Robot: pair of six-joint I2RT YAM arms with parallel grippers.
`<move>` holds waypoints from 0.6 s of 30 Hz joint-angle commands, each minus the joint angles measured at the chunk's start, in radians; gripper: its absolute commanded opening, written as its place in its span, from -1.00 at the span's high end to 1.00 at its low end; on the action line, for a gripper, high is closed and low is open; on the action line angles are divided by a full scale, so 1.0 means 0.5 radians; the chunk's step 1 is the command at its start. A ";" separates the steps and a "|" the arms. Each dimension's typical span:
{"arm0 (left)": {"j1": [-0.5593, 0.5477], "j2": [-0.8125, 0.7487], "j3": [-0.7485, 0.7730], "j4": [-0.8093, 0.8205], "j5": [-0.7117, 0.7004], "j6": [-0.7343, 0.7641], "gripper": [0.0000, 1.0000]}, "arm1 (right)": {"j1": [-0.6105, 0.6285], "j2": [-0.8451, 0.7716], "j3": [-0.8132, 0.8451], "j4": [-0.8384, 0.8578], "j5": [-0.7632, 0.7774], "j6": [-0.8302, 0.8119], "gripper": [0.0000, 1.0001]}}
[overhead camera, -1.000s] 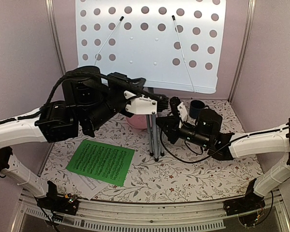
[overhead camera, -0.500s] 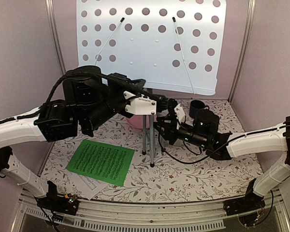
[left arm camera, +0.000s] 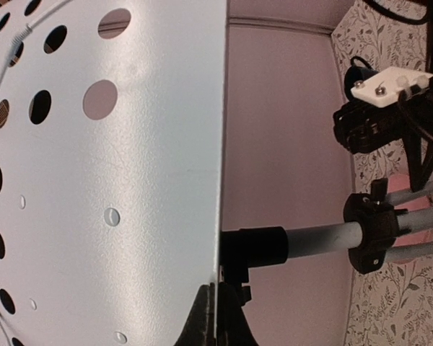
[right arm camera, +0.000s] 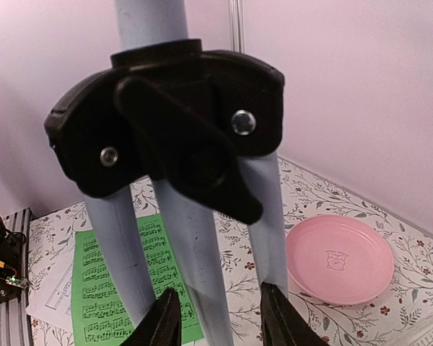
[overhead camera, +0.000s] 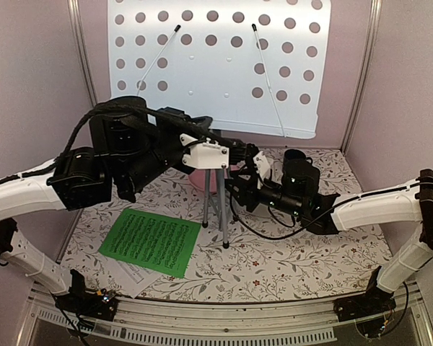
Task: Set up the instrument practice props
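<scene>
The music stand's pale perforated desk (overhead camera: pixel 216 65) stands upright at the back, and its tripod legs (overhead camera: pixel 215 205) are spread on the table. My left gripper (overhead camera: pixel 234 148) is shut on the desk's lower edge. In the left wrist view the jaws (left arm camera: pixel 218 317) pinch the thin panel (left arm camera: pixel 108 180) beside the pole (left arm camera: pixel 310 241). My right gripper (overhead camera: pixel 238 191) is open at the legs. Its fingers (right arm camera: pixel 162 324) straddle the middle leg (right arm camera: pixel 195 238) below the black collar (right arm camera: pixel 166 137). The green music sheet (overhead camera: pixel 151 241) lies flat at front left, over a white music sheet (overhead camera: pixel 133 277).
A pink plate (right arm camera: pixel 339 259) lies just behind the tripod, and shows as a pink sliver (overhead camera: pixel 200 180) in the top view. A dark mug (overhead camera: pixel 296 157) stands behind my right arm. Pink walls close in the floral table (overhead camera: pixel 289 267) on three sides.
My right gripper has opened around the legs. The tripod legs have gone from bunched together to spread apart, and the stand has shifted a little to the left.
</scene>
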 commanded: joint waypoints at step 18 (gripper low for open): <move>0.156 -0.280 0.072 0.410 0.414 -0.347 1.00 | -0.118 -0.238 -0.044 -0.162 -0.366 -0.225 0.04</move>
